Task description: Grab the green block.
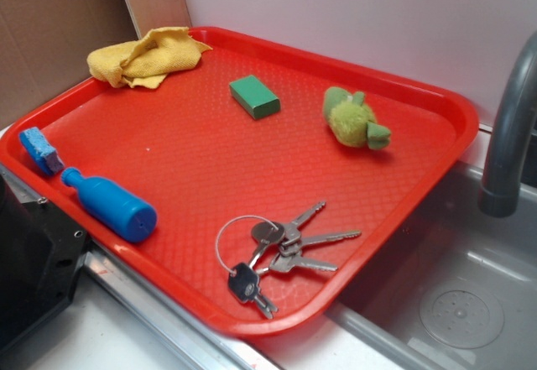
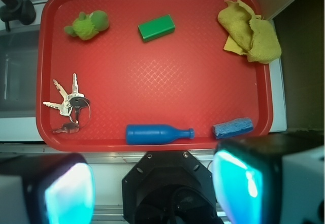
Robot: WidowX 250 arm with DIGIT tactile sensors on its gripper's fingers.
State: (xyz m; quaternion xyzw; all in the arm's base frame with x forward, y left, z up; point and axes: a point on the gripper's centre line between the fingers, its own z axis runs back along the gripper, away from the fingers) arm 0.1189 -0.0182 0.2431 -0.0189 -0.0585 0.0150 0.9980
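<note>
Gripper (image 2: 152,188) pads spread wide over the tray's (image 2: 152,107) near rim; green block (image 2: 156,28) lies well ahead, long axis slightly askew.

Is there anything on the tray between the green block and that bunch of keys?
No. In the exterior view, only bare red tray lies between the green block and the keys. The wrist view shows the same empty stretch.

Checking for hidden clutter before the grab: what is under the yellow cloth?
The yellow cloth lies crumpled on the red tray, in a corner, partly over the rim. Whatever is beneath its folds is covered and cannot be seen.
</note>
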